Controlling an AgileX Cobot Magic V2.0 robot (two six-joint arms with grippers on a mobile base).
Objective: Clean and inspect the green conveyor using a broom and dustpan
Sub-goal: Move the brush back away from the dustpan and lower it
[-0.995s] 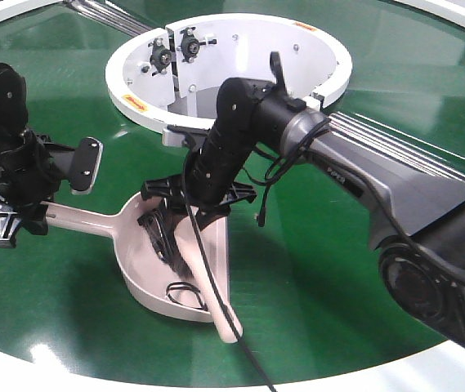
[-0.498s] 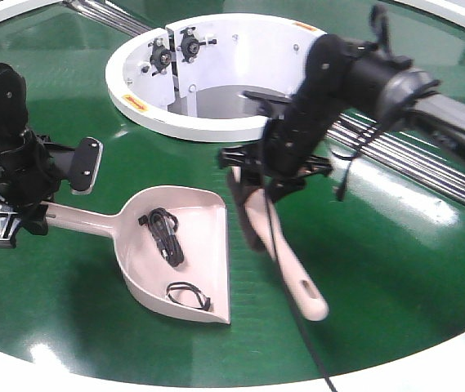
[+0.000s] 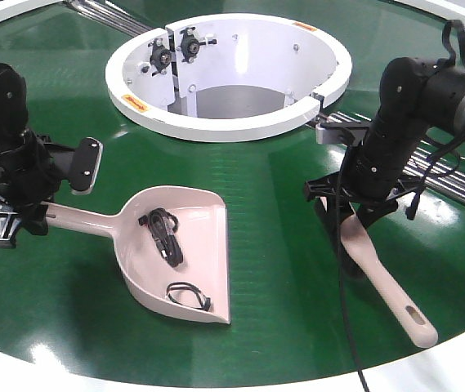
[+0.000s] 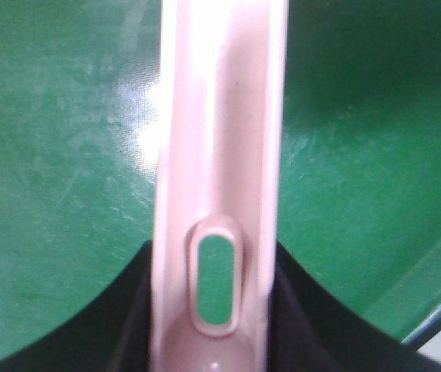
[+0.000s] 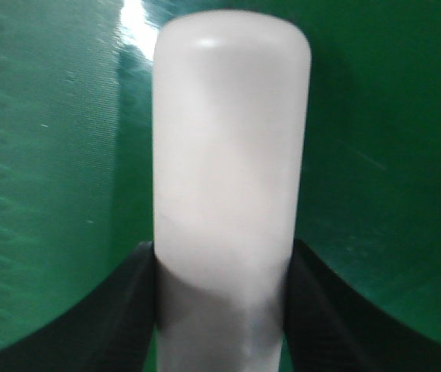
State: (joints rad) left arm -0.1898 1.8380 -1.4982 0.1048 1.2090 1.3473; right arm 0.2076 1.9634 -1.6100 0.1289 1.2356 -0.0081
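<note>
The beige-pink dustpan (image 3: 203,245) rests on the green conveyor (image 3: 281,269), left of centre. Two black cable pieces (image 3: 163,233) lie inside it. My left gripper (image 3: 21,214) is shut on the end of its long handle, which fills the left wrist view as a slotted pink bar (image 4: 220,139) between the black fingers (image 4: 301,310) of that gripper (image 4: 216,310). My right gripper (image 3: 355,211) is shut on the broom (image 3: 387,286), well right of the dustpan, with the handle end pointing to the front right. The right wrist view shows the broom's pale back (image 5: 232,155) clamped by that gripper (image 5: 224,310).
The white ring-shaped centre opening (image 3: 150,110) sits behind both arms, with bearings on its inner wall. Silver rollers (image 3: 440,181) run along the back right behind my right arm. The conveyor's white rim (image 3: 216,384) curves along the front edge.
My right arm has swung the broom rightwards, out of the dustpan and across the belt, to its right side. The cable pieces stay in the dustpan. My left arm and the dustpan have not moved.
</note>
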